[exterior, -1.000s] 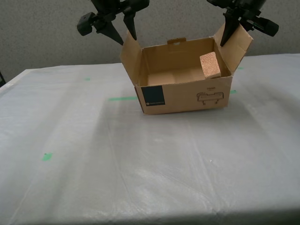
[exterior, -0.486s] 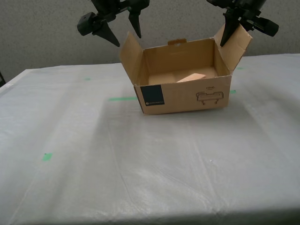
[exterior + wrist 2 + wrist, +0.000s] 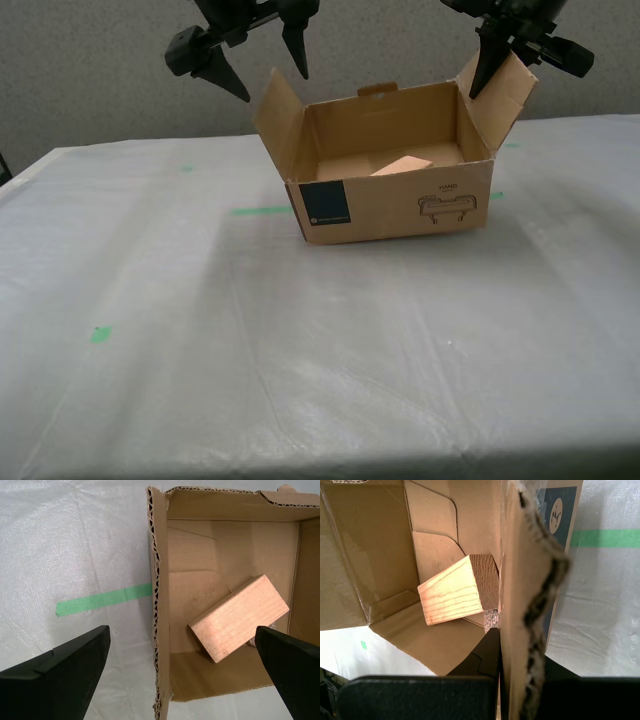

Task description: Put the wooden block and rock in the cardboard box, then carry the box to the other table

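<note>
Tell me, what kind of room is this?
Probably a robot test room, not a home or shop. A table wrapped in wrinkled plastic sheet carries green tape marks, a plain wall stands behind, and the only goods are a cardboard box holding a wooden block and a rock.

Exterior view faces the cardboard box (image 3: 390,190) frontally — both wrist views peer down inside.

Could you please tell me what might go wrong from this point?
1. My first gripper pinches one flap of the box while my second gripper is open; pulling could tilt the box or tear the flap.
2. The block leans on the rock and may slide.
</note>
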`<state>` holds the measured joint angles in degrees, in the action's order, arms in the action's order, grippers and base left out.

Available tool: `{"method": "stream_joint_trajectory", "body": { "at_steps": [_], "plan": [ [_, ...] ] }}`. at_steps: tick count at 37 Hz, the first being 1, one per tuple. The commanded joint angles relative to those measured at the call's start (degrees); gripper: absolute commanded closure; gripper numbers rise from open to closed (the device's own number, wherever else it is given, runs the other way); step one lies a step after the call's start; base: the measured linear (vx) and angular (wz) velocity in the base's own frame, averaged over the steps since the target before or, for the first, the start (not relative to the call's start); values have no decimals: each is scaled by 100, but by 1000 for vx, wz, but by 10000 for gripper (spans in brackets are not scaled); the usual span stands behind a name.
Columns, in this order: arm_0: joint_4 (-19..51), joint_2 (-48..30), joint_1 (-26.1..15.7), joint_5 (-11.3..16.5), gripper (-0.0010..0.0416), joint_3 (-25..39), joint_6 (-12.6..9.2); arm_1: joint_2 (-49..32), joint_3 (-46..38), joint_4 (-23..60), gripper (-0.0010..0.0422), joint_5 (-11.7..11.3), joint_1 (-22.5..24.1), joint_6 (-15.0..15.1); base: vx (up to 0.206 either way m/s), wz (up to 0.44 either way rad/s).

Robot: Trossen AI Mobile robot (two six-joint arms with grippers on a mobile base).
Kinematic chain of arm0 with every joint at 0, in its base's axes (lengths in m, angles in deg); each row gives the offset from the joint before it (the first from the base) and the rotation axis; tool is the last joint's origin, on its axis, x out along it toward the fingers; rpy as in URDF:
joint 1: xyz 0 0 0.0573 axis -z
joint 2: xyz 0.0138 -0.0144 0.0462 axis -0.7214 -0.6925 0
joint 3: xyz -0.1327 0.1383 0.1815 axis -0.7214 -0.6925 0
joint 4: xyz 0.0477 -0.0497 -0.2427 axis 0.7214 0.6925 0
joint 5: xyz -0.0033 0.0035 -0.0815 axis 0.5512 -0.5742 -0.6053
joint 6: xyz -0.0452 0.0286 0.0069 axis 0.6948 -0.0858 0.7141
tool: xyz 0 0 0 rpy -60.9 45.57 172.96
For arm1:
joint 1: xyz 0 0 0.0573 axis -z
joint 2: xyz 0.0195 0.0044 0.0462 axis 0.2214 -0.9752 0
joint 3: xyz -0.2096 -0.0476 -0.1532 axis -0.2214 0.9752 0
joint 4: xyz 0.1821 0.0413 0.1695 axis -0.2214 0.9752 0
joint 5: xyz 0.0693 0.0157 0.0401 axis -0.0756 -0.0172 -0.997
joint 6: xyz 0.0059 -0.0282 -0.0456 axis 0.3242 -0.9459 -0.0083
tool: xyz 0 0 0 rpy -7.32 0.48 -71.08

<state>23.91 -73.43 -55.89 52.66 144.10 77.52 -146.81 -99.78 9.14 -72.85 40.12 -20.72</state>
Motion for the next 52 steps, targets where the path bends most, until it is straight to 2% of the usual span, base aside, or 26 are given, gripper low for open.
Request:
{"method": "stream_joint_trajectory", "body": {
  "at_steps": [1, 12, 17, 21, 26, 31, 39, 43, 51, 52],
  "plan": [
    [-17, 7, 0, 22, 405, 7, -17, 2, -4, -7, 16, -7, 4, 9, 0, 0],
    [-20, 7, 2, 22, 405, 7, 50, 2, -4, -15, 16, -7, 2, 9, 0, 0],
    [-26, 7, 2, -170, 405, 7, 66, 2, -4, -17, 16, -7, 4, 11, 0, 0],
    [-37, 7, 2, -212, 402, 7, 7, 2, -4, -20, 16, -7, 4, 9, 0, 0],
    [-87, 7, 4, -234, 377, 7, 4, 2, -4, -20, 16, -7, 4, 11, 0, 0],
    [-188, 7, 2, -278, 326, 7, 20, 2, -4, -20, 16, -7, 4, 9, 0, 0],
    [-170, 7, 2, -702, 222, 7, 98, 2, -4, -20, 16, -7, 4, 11, 0, 0],
    [-149, 7, 2, -903, 151, 7, 98, 2, -4, -20, 16, -7, 2, 11, 0, 0],
    [-146, 7, 2, -990, -5, 7, 129, 2, -4, -20, 16, -7, 2, 11, 0, 0],
    [-146, 7, 2, -990, -5, 7, 140, 2, -4, -20, 16, -7, 4, 9, 0, 0]
  ]
}}
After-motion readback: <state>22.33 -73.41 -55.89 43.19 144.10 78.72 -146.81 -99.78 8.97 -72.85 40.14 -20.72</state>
